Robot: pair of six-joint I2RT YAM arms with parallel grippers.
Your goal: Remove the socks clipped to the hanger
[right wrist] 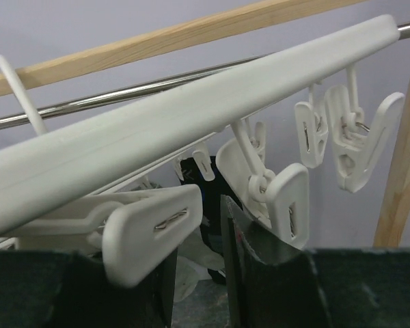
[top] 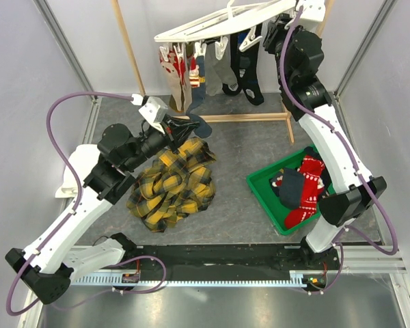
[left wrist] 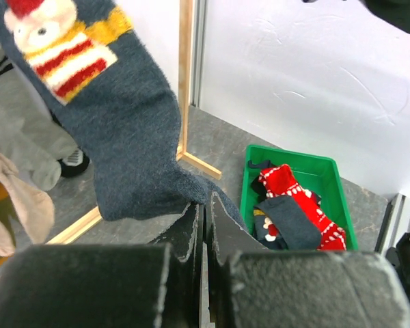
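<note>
Where the green bin (top: 261, 186) sits at the right of the bench, it holds red patterned socks (top: 309, 186) and a navy one (top: 291, 183). The left wrist view shows the left fingers (left wrist: 184, 236) clenched on the toe of a hanging navy Santa sock (left wrist: 123, 130). The right wrist view alone shows the right fingers (right wrist: 253, 246) partly apart at a white clip (right wrist: 154, 236) under the hanger (right wrist: 191, 116); whether they pinch it I cannot tell.
</note>
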